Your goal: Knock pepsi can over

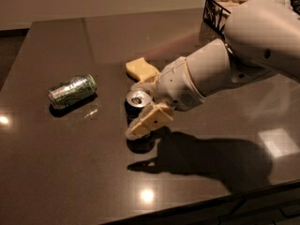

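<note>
The pepsi can (137, 100) stands upright near the middle of the dark table (84, 172); its silver top shows and its dark body is partly hidden. My gripper (146, 104) comes in from the right on a big white arm and is open. Its near beige finger (150, 120) lies across the front of the can, low on its right side. The far finger (144, 85) is just behind the can. I cannot tell whether either finger touches it.
A green-and-silver can (72, 91) lies on its side at the left. A pale yellow block (140, 69) sits just behind the pepsi can. A black wire basket (219, 9) stands at the back right. The table's front edge runs along the bottom right.
</note>
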